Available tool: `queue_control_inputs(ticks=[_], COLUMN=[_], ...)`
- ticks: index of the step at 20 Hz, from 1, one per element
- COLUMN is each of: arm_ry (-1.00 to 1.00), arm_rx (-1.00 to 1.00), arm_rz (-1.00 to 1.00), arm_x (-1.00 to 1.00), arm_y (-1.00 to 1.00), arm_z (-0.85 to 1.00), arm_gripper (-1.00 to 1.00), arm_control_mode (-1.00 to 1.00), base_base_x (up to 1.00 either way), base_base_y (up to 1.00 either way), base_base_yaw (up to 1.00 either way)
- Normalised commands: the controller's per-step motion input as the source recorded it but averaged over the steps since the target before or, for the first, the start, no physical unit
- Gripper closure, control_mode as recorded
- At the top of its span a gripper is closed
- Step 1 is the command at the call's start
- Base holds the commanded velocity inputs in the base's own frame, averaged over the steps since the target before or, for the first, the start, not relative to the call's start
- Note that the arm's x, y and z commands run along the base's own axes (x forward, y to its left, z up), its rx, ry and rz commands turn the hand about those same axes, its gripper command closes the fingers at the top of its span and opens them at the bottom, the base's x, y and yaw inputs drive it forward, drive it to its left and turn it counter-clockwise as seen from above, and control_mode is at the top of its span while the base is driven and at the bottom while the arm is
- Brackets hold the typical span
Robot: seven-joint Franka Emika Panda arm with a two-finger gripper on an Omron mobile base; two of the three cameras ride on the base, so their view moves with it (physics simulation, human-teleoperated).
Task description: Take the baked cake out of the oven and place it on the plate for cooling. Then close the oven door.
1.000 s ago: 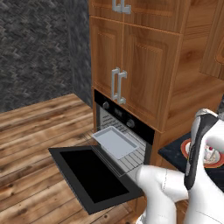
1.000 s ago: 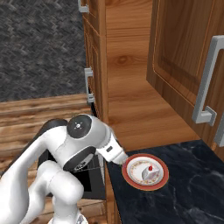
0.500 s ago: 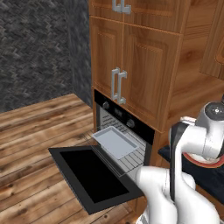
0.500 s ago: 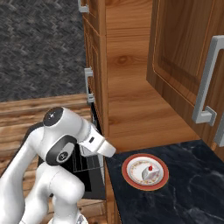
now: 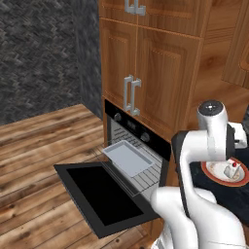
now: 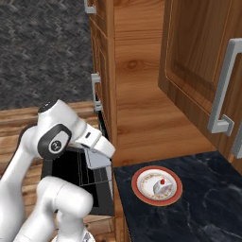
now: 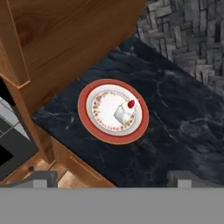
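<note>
Nearest to me in the hand view, my claw (image 7: 112, 179) hangs with its two finger tips at the bottom corners of the frame, spread wide and holding nothing. Just past them, in the middle of that frame, the plate (image 7: 89, 120) sits on the black marbled worktop (image 7: 175, 127), close to its front edge, and the cake (image 7: 124, 112) rests on the plate's cream centre, slightly right of middle, red dot up. In the right base view the same plate (image 6: 142, 189) lies low and right of centre, cake (image 6: 160, 185) on it, with my arm's white wrist bent over at centre left above the oven opening. In the left base view the plate (image 5: 214, 174) and cake (image 5: 232, 169) show at the right edge, partly behind my forearm. Lower in that frame the oven door (image 5: 99, 197) lies dropped open, flat, its dark glass facing up at bottom centre. Behind it the oven (image 5: 138, 146) is open, with the grey metal tray (image 5: 127, 158) drawn out on the wire rack and bare. Round knobs line the black panel above. Farther up, the wooden cabinet doors (image 5: 146, 68) with silver handles fill the top centre, and the dark stone wall (image 5: 41, 53) stands at upper left.
</note>
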Motion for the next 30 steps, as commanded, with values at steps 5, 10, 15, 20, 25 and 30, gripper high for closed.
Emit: queue_control_inputs(ticks=[5, 10, 15, 20, 25, 30], arm_ry=[0.05, 0.03, 0.04, 0.14, 0.18, 0.28], arm_rx=[-0.01, -0.01, -0.04, -0.08, -0.12, -0.18], arm_rz=[0.19, 0.21, 0.23, 0.19, 0.23, 0.32], arm_x=[-0.06, -0.02, 0.00, 0.00, 0.00, 0.00], arm_y=[0.02, 0.24, 0.57, 0.81, 0.63, 0.35], arm_z=[0.00, -0.03, -0.10, 0.00, -0.02, -0.05], arm_gripper=[-1.00, -1.00, -1.00, -1.00, -1.00, -1.00], arm_control_mode=[-1.00, -1.00, -1.00, -1.00, -1.00, -1.00], base_base_x=[0.00, 0.00, 0.00, 0.00, 0.00, 0.00], base_base_y=[0.00, 0.00, 0.00, 0.00, 0.00, 0.00], base_base_yaw=[0.00, 0.00, 0.00, 0.00, 0.00, 0.00])
